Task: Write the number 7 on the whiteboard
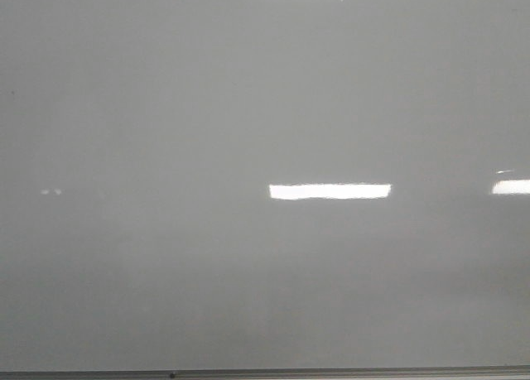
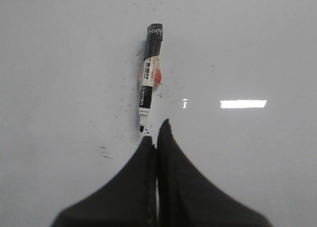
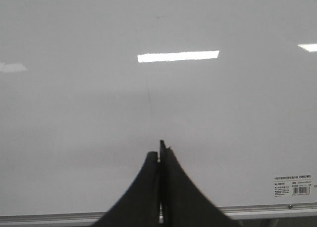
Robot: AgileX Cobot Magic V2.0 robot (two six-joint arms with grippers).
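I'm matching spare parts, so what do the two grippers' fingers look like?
Only the wrist views show them. The left gripper and right gripper look alike: two matte black fingers each, broad at the base and curving in to narrow tips, one tip slightly longer. No cables, markings or arm links show.

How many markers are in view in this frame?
1. A single marker lies on the whiteboard just ahead of the closed left gripper, seen only in the left wrist view. None shows in the other views; more could lie outside them.
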